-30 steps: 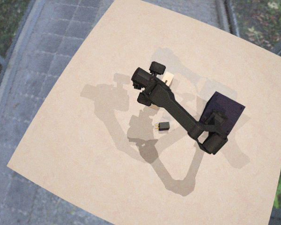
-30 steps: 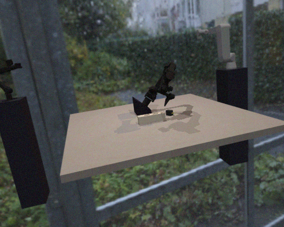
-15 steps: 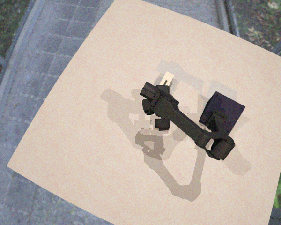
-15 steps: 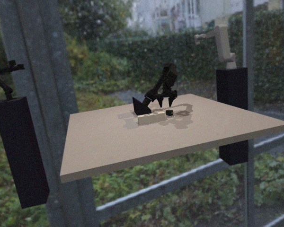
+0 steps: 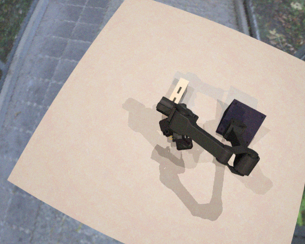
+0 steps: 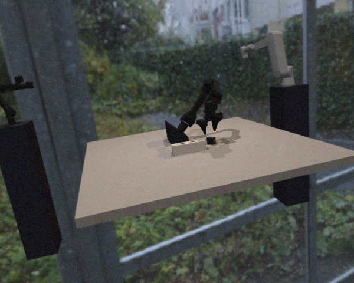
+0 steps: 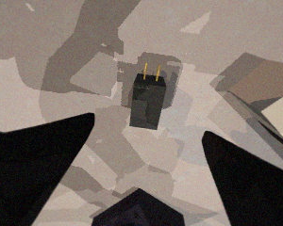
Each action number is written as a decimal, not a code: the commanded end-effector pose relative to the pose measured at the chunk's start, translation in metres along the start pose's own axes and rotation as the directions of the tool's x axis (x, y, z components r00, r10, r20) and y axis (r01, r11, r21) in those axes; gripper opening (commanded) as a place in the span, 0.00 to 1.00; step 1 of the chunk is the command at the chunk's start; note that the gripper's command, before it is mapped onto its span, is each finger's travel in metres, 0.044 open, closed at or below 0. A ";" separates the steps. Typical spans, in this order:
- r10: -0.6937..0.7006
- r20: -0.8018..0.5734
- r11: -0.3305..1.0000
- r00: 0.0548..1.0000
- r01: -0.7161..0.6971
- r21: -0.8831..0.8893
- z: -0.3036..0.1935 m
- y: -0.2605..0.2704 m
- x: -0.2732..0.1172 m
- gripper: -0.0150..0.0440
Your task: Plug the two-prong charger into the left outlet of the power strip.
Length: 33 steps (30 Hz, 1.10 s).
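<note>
Wrist view: two fingers, one charger (image 7: pixel 147 104); two prongs (image 7: pixel 158 72).

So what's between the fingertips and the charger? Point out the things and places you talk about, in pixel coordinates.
In the wrist view, no object shows between the open gripper (image 5: pixel 177 136) (image 6: pixel 209 132) (image 7: pixel 150 126) and the charger (image 6: pixel 211 140) (image 7: pixel 148 104).
</note>
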<state>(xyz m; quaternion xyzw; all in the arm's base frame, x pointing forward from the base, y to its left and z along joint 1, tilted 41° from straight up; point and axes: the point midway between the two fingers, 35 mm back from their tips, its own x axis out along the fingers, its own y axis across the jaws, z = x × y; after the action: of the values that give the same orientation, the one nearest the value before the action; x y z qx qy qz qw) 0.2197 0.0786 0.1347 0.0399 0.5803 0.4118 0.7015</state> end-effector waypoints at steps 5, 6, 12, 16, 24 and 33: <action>0.009 0.003 1.000 1.000 -0.009 -0.005 0.000 0.003 0.012 1.00; 0.009 0.003 1.000 1.000 -0.009 -0.005 0.000 0.003 0.013 1.00; 0.009 0.003 1.000 1.000 -0.009 -0.005 0.001 0.003 0.018 1.00; 0.008 0.003 1.000 1.000 -0.008 -0.005 0.002 0.002 0.024 1.00; 0.008 0.003 1.000 1.000 -0.008 -0.005 0.003 0.002 0.037 1.00; 0.009 0.004 1.000 1.000 -0.009 -0.005 0.004 0.003 0.052 1.00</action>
<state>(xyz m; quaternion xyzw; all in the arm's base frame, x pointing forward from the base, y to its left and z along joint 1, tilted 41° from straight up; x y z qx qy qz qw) 0.2225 0.1101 0.1028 0.0359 0.5745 0.4156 0.7043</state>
